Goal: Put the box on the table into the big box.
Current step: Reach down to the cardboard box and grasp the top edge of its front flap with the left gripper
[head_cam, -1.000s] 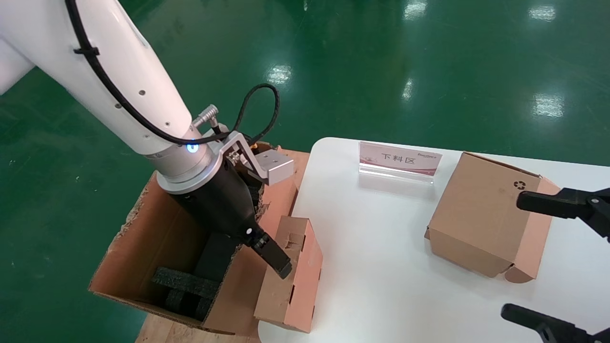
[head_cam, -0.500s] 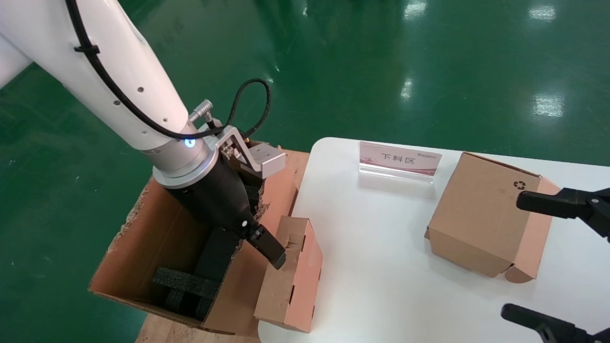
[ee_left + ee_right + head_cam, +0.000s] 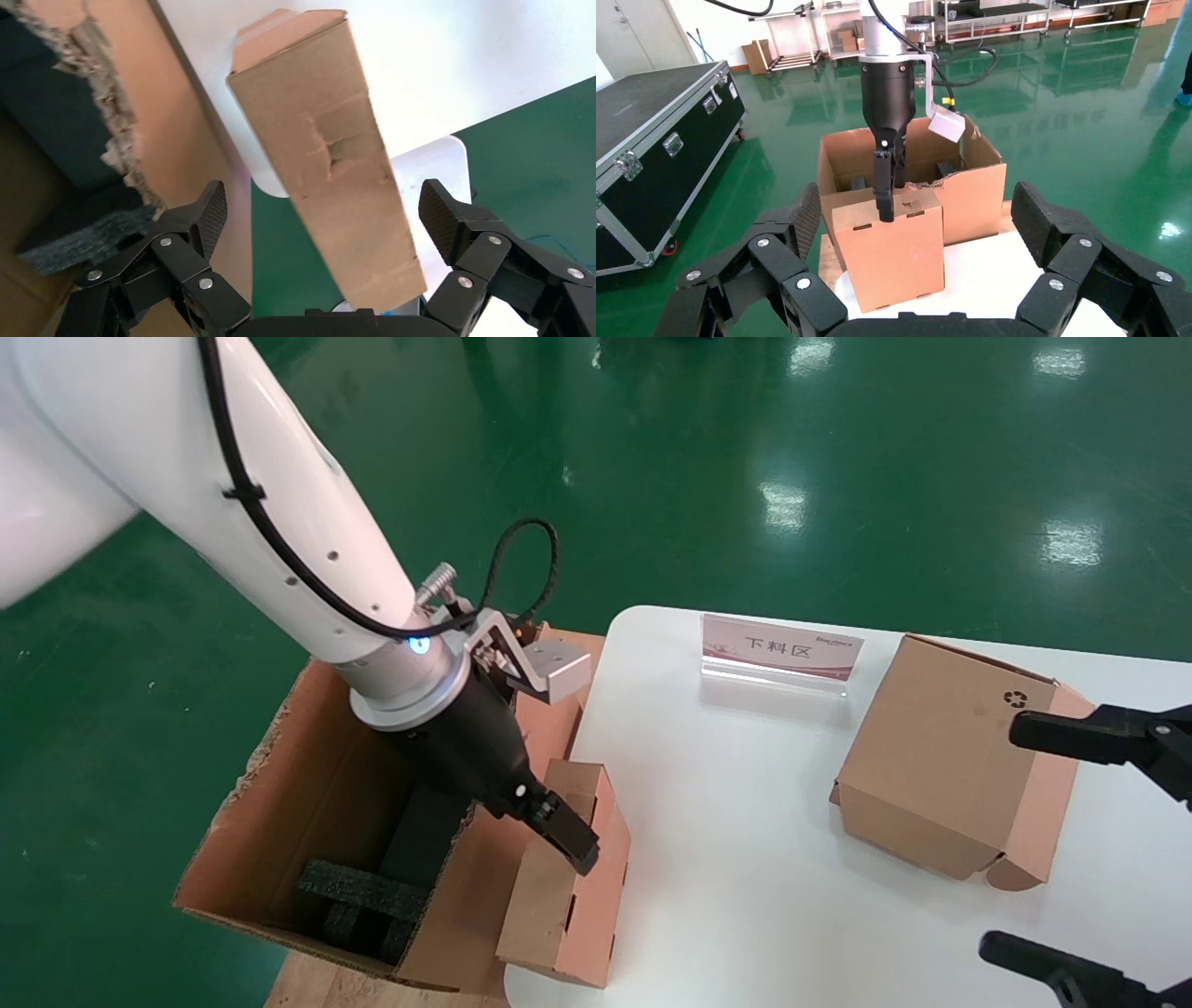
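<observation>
Cardboard box [image 3: 566, 877] upright at the tabletop's [image 3: 745, 896] left edge, beside the big box [image 3: 279, 822] — black foam [image 3: 358, 896] inside, left gripper [image 3: 320, 210] fingers spread astride the box's top edge, right gripper [image 3: 916, 214] open, parked right.

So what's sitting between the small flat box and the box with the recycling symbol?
Nothing: in the head view, only bare white table separates the small flat box from the recycling-symbol box. The sign stands farther back, clear of that stretch.
</observation>
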